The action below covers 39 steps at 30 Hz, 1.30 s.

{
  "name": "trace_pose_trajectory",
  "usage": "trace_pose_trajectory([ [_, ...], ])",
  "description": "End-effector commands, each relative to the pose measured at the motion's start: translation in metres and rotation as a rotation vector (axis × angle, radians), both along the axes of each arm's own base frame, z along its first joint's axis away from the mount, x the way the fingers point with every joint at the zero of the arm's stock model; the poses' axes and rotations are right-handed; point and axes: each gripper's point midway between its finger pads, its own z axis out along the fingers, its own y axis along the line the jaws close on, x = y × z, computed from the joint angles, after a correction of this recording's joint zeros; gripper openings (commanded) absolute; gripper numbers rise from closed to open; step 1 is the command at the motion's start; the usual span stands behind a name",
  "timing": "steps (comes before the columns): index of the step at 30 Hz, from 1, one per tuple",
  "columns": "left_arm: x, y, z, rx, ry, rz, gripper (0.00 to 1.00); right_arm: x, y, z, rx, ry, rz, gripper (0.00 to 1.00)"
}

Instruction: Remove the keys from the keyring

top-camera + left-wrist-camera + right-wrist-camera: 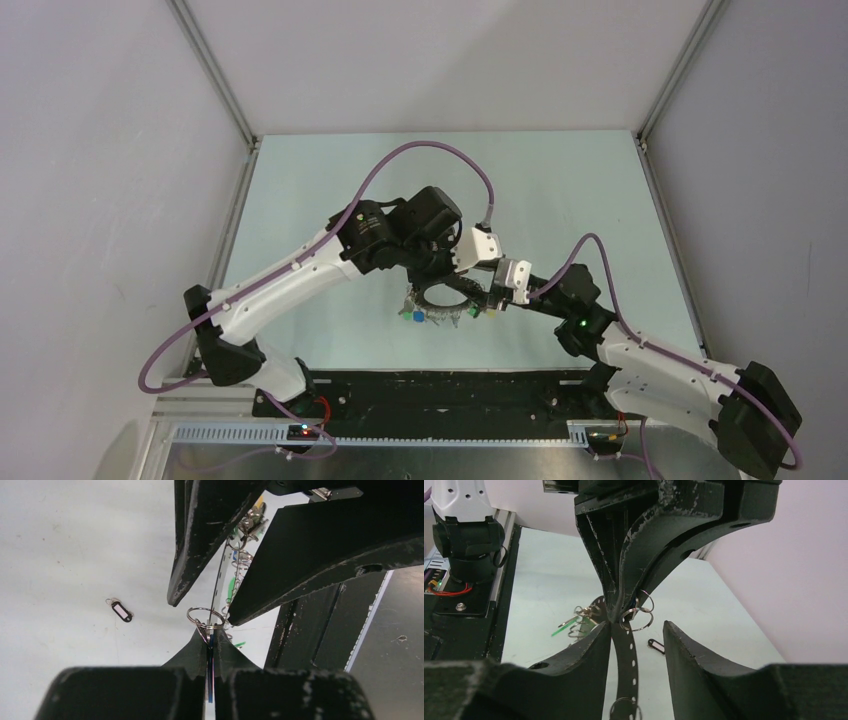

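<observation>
**Left Gripper Pinched a Key While the Right Straddled the Hoop**

At the near edge, two white-and-black arms rose from a long black metal base rail (440, 390), each trailing a purple cable (440, 144). Both reached inward and met over the middle of the pale green table (580, 200).

The left gripper (208, 642) was closed. Its two black fingers (185, 657) pressed together on a blue-tagged key (210, 680), which showed as a thin sliver with a blue edge caught between the pads. A small silver split ring (205, 616) stood out just above the fingertips.

Facing it, the right gripper (638, 626) had its jaws parted, with one black finger (584, 655) on each side of the keyring (626, 655). This was a large, thin, black metal hoop whose band carried a row of small holes. The band lay against one finger and clear of the other.

Seen from above, the keyring sat low between the two grippers, partly under the left wrist. It was clear of the table. Strung around it were the keys (417, 318), small silver metal pieces with blue, green and yellow plastic tags, bunched along its near side.

Beyond the hoop, a small black plastic tag with a white label (122, 612) lay flat on the table, apart from everything else. Pale grey walls (450, 60) closed the far side.
</observation>
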Motion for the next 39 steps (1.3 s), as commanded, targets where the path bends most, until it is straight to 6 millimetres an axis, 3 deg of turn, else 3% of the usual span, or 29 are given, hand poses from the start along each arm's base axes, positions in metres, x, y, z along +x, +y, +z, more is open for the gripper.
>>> trace_pose_trajectory([
  [1,-0.006,-0.011,0.030,-0.108,-0.018,-0.032,0.00,-0.001,0.001,0.027,0.075,-0.043,0.017,0.47],
  [10,-0.010,-0.010,0.035,-0.127,-0.015,-0.056,0.00,-0.006,0.005,0.025,0.060,-0.040,0.056,0.45],
  [30,-0.015,-0.010,0.037,-0.148,0.016,-0.038,0.00,-0.009,-0.007,0.020,0.013,-0.034,0.018,0.00],
  [39,-0.012,-0.013,0.037,-0.173,0.086,0.037,0.00,-0.018,-0.009,0.018,-0.003,-0.067,0.043,0.00],
])
